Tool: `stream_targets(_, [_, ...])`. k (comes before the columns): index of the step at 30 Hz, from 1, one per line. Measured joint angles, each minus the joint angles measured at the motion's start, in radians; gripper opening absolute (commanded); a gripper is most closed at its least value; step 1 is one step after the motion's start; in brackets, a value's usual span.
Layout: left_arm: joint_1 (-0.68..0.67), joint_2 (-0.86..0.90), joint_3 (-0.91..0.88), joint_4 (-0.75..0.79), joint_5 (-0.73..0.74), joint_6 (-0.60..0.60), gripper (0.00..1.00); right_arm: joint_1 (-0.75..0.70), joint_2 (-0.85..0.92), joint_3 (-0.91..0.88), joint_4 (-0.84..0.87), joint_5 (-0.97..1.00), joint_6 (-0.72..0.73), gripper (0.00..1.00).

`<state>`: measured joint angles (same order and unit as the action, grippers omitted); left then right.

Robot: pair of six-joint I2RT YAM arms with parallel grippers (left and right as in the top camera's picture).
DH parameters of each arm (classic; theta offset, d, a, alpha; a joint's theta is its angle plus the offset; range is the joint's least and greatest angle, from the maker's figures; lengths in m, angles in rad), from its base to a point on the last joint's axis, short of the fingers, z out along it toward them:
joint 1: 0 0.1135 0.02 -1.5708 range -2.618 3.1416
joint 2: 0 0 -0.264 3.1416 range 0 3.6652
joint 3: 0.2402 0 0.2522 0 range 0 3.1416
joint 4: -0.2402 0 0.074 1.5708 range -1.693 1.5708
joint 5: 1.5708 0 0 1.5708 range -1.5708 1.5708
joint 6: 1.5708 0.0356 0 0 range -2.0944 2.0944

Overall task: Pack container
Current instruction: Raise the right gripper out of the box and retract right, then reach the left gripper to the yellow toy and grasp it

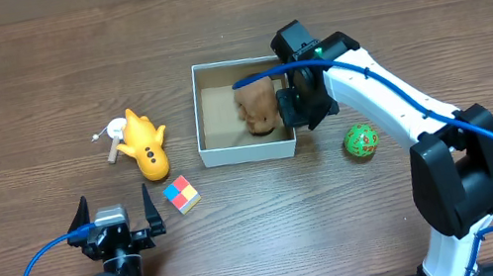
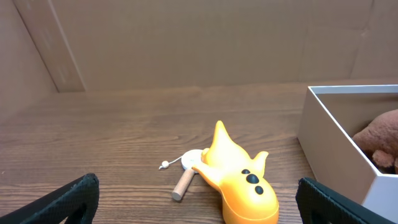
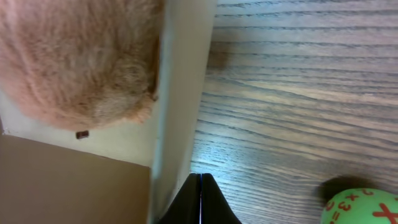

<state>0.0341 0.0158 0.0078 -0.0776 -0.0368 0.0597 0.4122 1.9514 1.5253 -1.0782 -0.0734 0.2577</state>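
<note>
Red arithmetic marks stand on a green ball at five o'clock in the right wrist view: a numeral 3 among small signs and a large X, the rest cut off by the frame edge.

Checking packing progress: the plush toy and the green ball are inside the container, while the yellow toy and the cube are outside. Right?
Not quite: the green ball lies on the table outside the container, as the overhead view shows. The plush toy is inside; the yellow toy and the cube are outside.
</note>
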Motion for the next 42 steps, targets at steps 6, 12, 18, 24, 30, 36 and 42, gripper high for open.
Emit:
stream_targets(6, [0.0, 0.0, 0.0, 0.0, 0.0, 0.0, 1.0, -0.063, 0.0, 0.0, -0.008, 0.025, -0.001, 0.56])
stream_targets(12, [0.0, 0.0, 0.0, 0.0, 0.0, 0.0, 1.0, -0.176, 0.0, 0.0, -0.019, 0.038, -0.002, 0.86])
stream_targets(18, [0.0, 0.0, 0.0, 0.0, 0.0, 0.0, 1.0, -0.272, 0.0, 0.0, -0.031, 0.05, -0.009, 0.97])
stream_targets(24, [0.0, 0.0, 0.0, 0.0, 0.0, 0.0, 1.0, -0.335, 0.0, -0.001, 0.004, 0.059, -0.023, 1.0])
stream_targets(30, [0.0, 0.0, 0.0, 0.0, 0.0, 0.0, 1.0, -0.345, 0.0, -0.001, 0.013, 0.063, -0.023, 1.0])
stream_targets(36, [0.0, 0.0, 0.0, 0.0, 0.0, 0.0, 1.0, -0.345, 0.0, -0.001, 0.013, 0.064, -0.023, 1.0])
stream_targets(42, [0.0, 0.0, 0.0, 0.0, 0.0, 0.0, 1.0, -0.345, 0.0, -0.001, 0.016, 0.063, -0.023, 1.0])
